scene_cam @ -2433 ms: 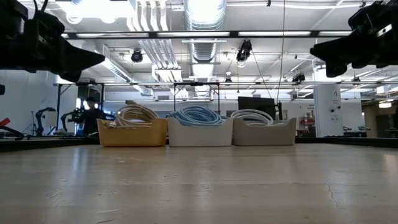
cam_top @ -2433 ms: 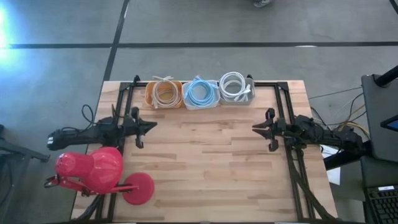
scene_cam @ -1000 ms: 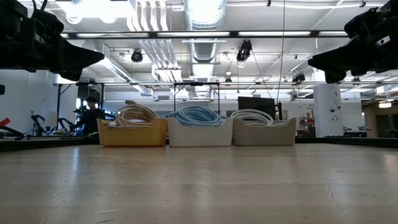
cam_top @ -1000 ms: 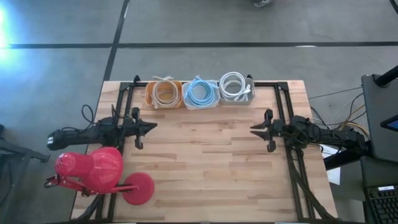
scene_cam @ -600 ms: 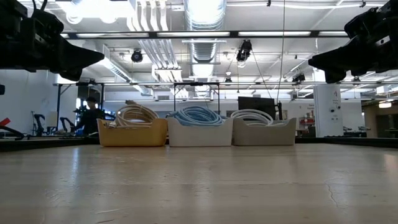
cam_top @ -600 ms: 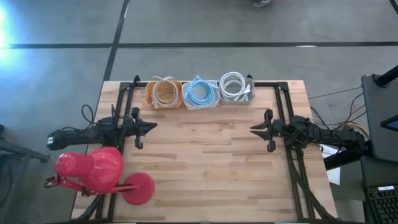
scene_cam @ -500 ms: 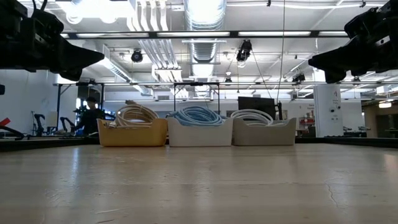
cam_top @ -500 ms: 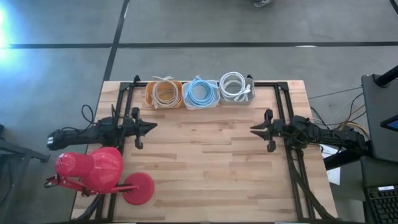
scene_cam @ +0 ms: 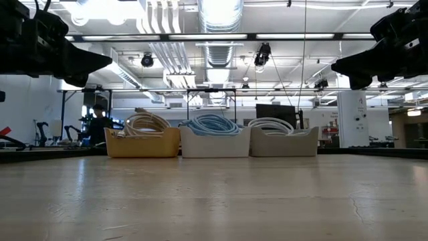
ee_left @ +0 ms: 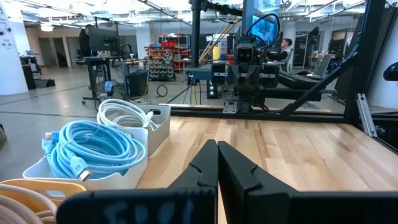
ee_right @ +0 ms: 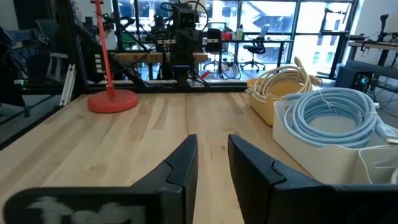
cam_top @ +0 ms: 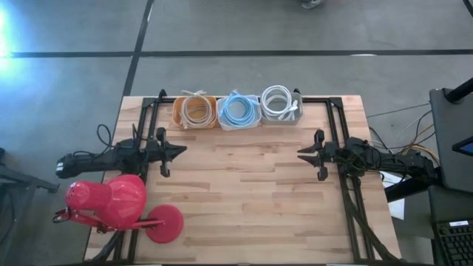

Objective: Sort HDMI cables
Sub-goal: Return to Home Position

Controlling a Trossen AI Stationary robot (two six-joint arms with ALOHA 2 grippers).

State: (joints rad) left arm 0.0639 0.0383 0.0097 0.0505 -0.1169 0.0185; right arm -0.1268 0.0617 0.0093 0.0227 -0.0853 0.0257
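Three tubs stand in a row at the table's far edge. The orange tub point(cam_top: 178, 112) holds beige cable coils point(cam_top: 196, 109). The white tub point(scene_cam: 214, 143) holds light blue coils point(cam_top: 238, 109). The pale right-hand tub point(scene_cam: 283, 142) holds white coils point(cam_top: 278, 100). Each stack of coils rises above its tub's rim in the low view. My left gripper point(cam_top: 182, 150) hovers shut over the table's left side, above the wood. My right gripper point(cam_top: 301, 153) hovers over the right side, with a narrow gap between its fingers point(ee_right: 212, 152). Both point toward the table's middle.
A red lamp-like object point(cam_top: 111, 201) with a round base point(cam_top: 164, 224) sits at the near left corner. Black frame rails point(cam_top: 336, 125) run along both sides and the far edge. Bare wood point(cam_top: 244, 185) lies between the grippers. A person point(scene_cam: 99, 124) stands far behind.
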